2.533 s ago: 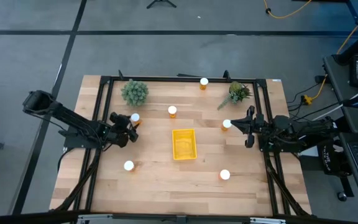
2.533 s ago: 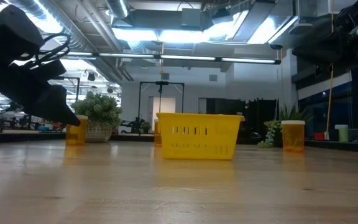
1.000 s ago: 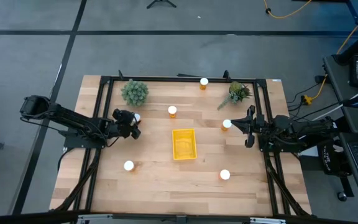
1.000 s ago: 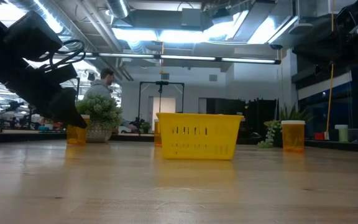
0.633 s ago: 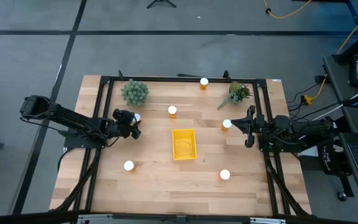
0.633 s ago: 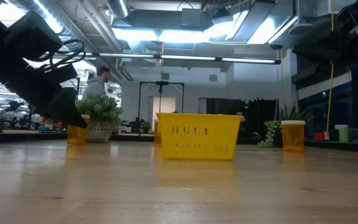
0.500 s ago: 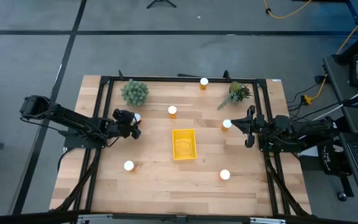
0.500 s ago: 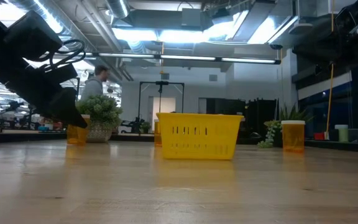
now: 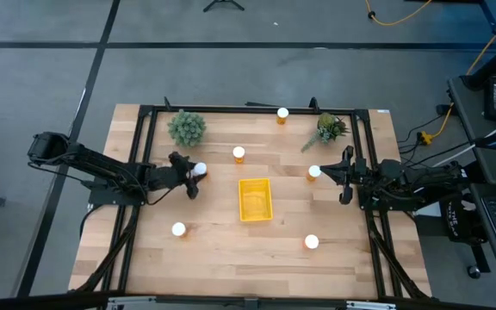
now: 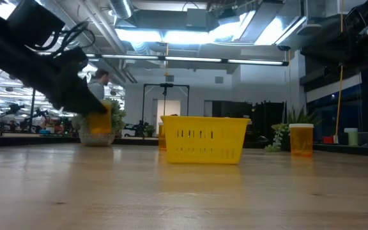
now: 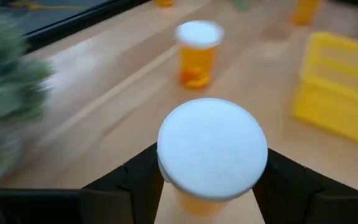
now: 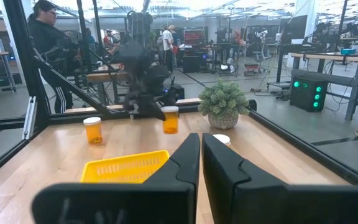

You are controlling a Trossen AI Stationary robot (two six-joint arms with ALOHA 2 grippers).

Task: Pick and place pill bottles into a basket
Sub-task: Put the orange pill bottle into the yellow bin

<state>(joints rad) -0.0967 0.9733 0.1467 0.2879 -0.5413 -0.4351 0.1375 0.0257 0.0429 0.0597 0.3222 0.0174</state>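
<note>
Lifted since the earlier frame, a bottle (image 9: pixel 200 169) rides clamped upright in the left gripper (image 9: pixel 194 175). Basket (image 9: pixel 255 199) lies toward table centre, nearer this arm. Right gripper (image 9: pixel 344 176), fingers nearly together, waits at the table's right side.

The wooden worktop (image 9: pixel 222 250) carries a yellow basket (image 9: pixel 255 199) near its middle. Five pill bottles stand on it: one (image 9: pixel 238 154) behind the basket, one (image 9: pixel 282 114) at the far edge, one (image 9: pixel 314 172) to the basket's right, and two (image 9: pixel 178 229) (image 9: pixel 312 242) nearer the front. Two plants (image 9: pixel 186 127) (image 9: pixel 329 128) sit toward the far corners.

yellow basket (image 9: pixel 256 199) mid-table, pill bottles (image 9: pixel 178 229) scattered around
</note>
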